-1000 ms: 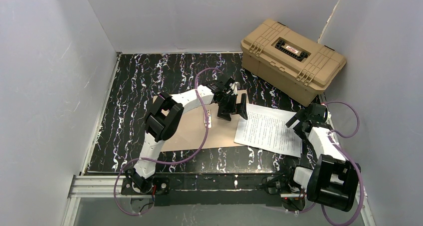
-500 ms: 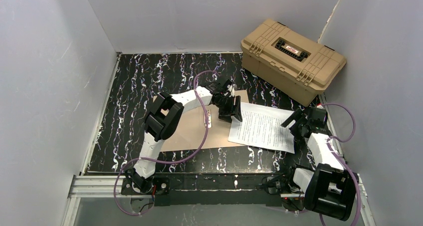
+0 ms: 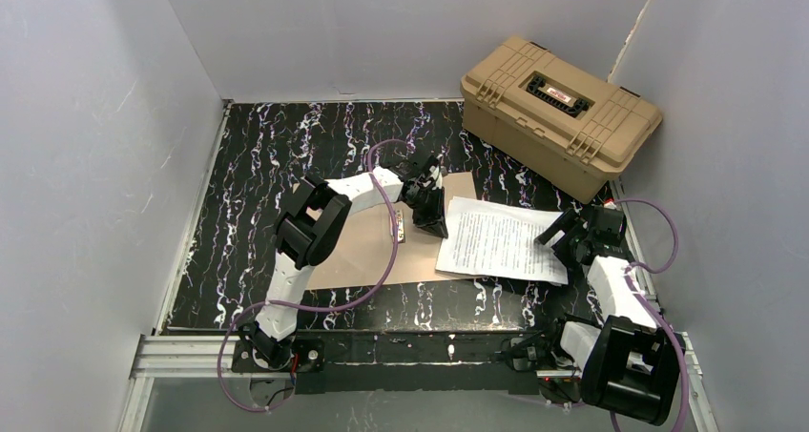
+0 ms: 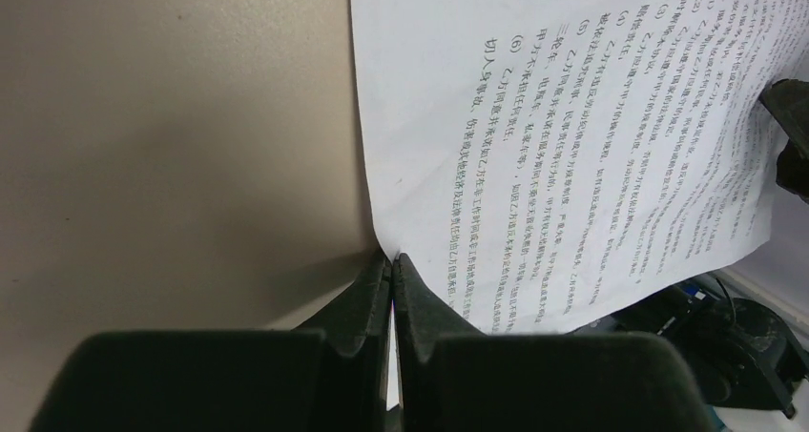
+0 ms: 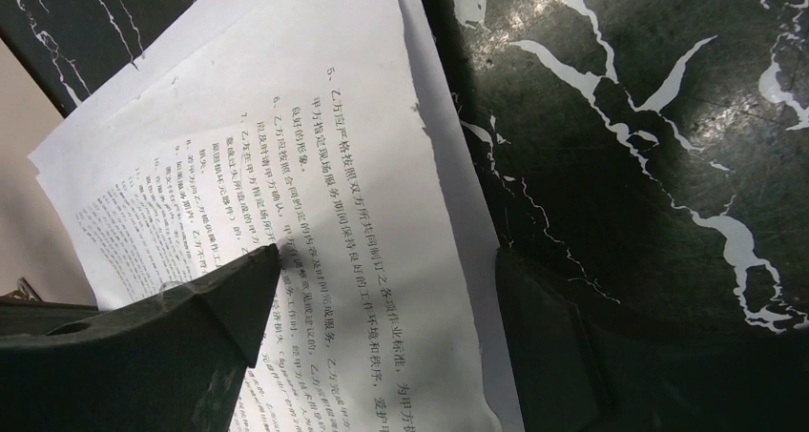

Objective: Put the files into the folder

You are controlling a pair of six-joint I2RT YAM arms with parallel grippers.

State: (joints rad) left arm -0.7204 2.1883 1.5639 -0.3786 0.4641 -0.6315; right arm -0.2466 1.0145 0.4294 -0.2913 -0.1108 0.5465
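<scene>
The files (image 3: 501, 241) are white printed sheets lying right of centre, their left edge overlapping the tan folder (image 3: 353, 260), which lies open and flat. My left gripper (image 3: 434, 224) is shut on the files' left edge. In the left wrist view its jaws (image 4: 392, 260) pinch that edge of the files (image 4: 534, 117) over the folder (image 4: 172, 117). My right gripper (image 3: 563, 236) stands open at the files' right edge. In the right wrist view, my right gripper (image 5: 386, 256) straddles that edge of the files (image 5: 286, 117), one finger over the paper and the other over the table.
A bulky tan latched case (image 3: 558, 108) sits at the back right corner. The black marbled table (image 3: 267, 155) is walled by grey panels on three sides. A small metal clip (image 3: 401, 227) lies on the folder near the left gripper.
My left gripper has gone from open to shut on the files' left edge. The files slid a little left. The right arm shifted slightly left with the paper's right edge.
</scene>
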